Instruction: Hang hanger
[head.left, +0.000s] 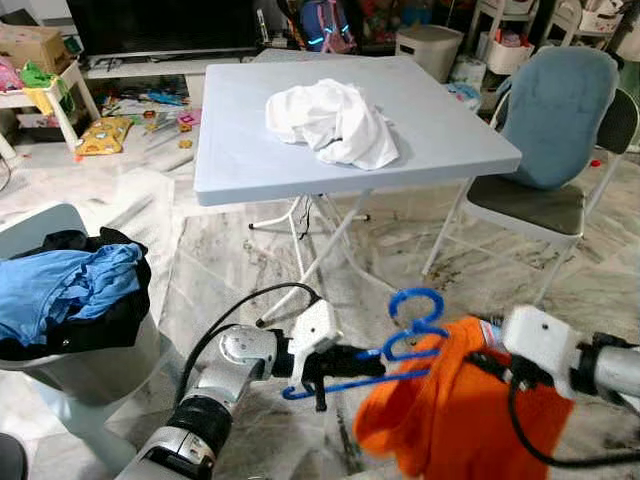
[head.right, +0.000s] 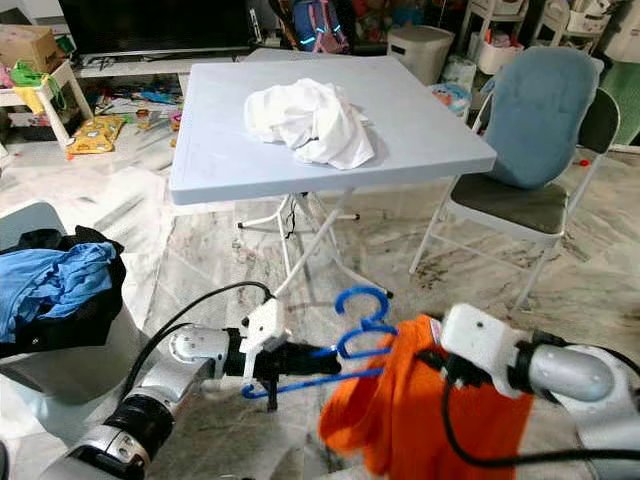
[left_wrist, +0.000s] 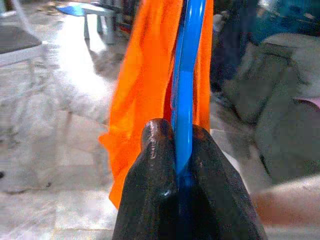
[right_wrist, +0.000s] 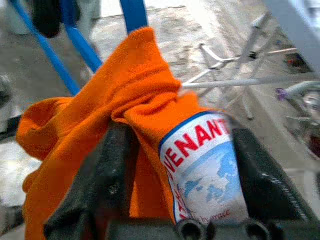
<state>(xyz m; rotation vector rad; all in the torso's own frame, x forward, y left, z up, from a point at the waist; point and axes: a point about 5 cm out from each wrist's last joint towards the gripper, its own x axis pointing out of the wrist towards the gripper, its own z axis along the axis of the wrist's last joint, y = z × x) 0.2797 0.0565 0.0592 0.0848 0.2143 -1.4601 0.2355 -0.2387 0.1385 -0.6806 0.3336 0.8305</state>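
A blue plastic hanger (head.left: 405, 345) is held low in front of me, its hook (head.left: 415, 308) pointing up. My left gripper (head.left: 372, 362) is shut on the hanger's left arm; the blue bar (left_wrist: 186, 90) runs between its black fingers (left_wrist: 155, 165). An orange garment (head.left: 455, 410) with a printed label (right_wrist: 205, 165) hangs over the hanger's right side. My right gripper (right_wrist: 175, 165) is open at the orange cloth near the collar, right beside the hanger.
A light blue folding table (head.left: 250, 150) with a white garment (head.left: 335, 120) stands ahead. A blue padded chair (head.left: 545, 150) is at its right. A grey basket (head.left: 70, 365) of blue and black clothes sits at my left. Toys litter the far floor.
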